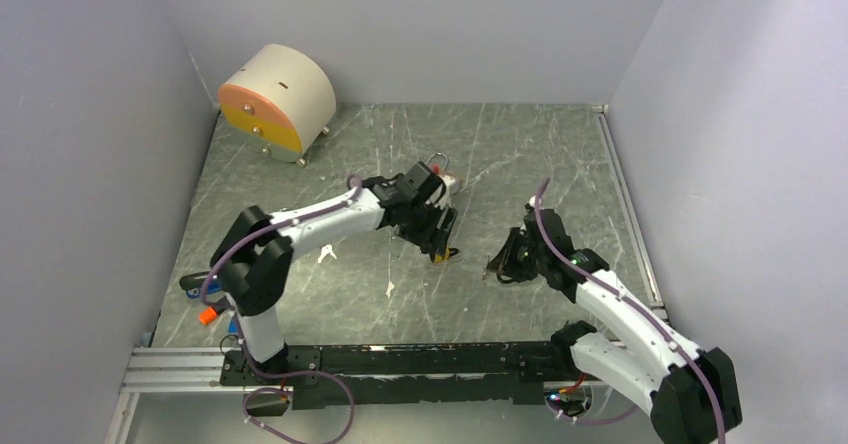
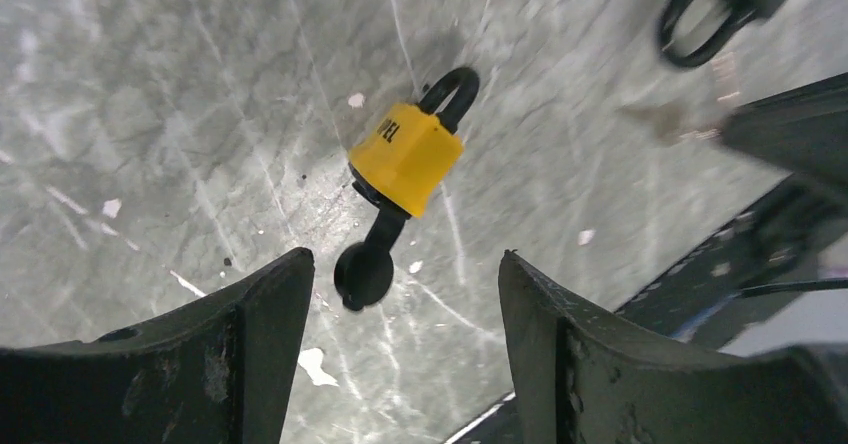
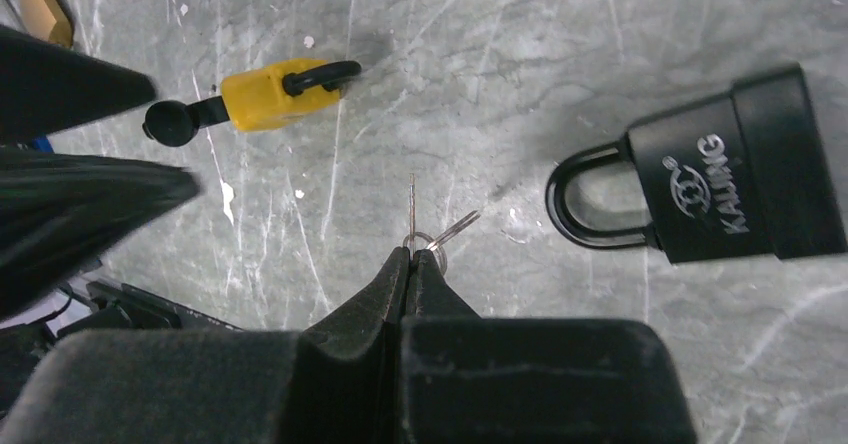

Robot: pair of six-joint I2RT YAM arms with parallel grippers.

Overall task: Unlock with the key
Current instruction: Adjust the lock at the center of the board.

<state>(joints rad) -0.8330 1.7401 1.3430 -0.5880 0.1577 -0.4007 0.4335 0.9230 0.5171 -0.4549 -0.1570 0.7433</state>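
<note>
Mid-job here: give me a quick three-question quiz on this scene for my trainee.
1. True or false: the left pincer is shut on the yellow padlock.
2. What does the right pincer hold? A) a screwdriver B) a ring of small keys C) nothing
3. Fill in: the black-headed key sits in the keyhole of the ___ padlock.

Key: 1 false, it is open, with the padlock lying on the table beyond its fingers. 2 B. 3 yellow.
</note>
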